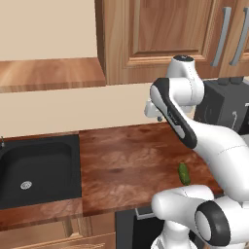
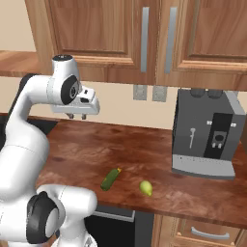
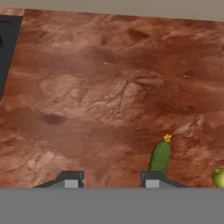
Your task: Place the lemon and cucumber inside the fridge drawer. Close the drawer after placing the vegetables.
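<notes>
White arm segments [image 1: 214, 160] are seen nearest the lens in the left base view, rising from the lower right and bending up over a brown wooden counter [image 1: 131, 165]. Beyond the elbow, the cucumber [image 1: 184, 173] is seen lying flat near the counter's front edge, and a black sink [image 1: 36, 170] is set into the counter at the left. A dark coffee machine [image 1: 223, 104] is partly hidden behind the arm, under wooden cabinets [image 1: 160, 34]. In the right base view, the gripper [image 2: 77, 116] is held high above the counter's left part, pointing down, well apart from both vegetables, with nothing between its fingers. The cucumber [image 2: 110, 179] is seen lying at a slant near the front edge, and the lemon [image 2: 145, 187] is seen just to its right, apart from it. The coffee machine [image 2: 205, 135] stands at the back right, against the wall. The fridge drawer cannot be made out. In the hand view, the two dark fingertips [image 3: 152, 180] are seen at the bottom with a gap between them and nothing in it; the jaws are wide open. The cucumber [image 3: 160, 156] is seen just above the right fingertip, a small yellow flower at its far end, and the lemon [image 3: 218, 177] is cut by the right edge.
</notes>
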Tool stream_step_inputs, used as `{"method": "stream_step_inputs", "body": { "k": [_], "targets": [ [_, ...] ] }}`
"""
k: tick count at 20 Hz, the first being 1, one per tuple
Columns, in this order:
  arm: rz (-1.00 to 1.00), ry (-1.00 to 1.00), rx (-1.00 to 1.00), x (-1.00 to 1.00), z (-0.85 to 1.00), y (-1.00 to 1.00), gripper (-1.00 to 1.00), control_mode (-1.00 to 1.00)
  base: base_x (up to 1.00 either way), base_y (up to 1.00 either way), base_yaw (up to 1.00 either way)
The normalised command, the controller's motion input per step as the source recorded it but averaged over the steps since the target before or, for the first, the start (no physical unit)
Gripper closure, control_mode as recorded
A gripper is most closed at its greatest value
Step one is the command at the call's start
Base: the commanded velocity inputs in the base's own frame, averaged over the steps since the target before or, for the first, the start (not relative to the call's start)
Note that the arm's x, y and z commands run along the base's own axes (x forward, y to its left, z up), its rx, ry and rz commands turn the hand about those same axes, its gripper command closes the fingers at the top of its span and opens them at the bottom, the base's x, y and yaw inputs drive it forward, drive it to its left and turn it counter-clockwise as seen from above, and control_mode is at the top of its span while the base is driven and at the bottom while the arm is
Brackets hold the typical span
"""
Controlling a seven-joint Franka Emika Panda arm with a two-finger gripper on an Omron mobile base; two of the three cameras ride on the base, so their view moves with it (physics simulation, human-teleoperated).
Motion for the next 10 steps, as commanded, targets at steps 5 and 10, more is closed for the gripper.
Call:
{"method": "stream_step_inputs", "body": {
  "k": [5,10],
  "targets": [
    [0.00,0.00,-0.01,-0.36,-0.15,0.00,-1.00,-1.00,0.00,0.00,0.00],
    [0.00,0.06,-0.01,-0.46,-0.92,-0.18,-1.00,-1.00,0.00,0.00,0.00]
  ]
}}
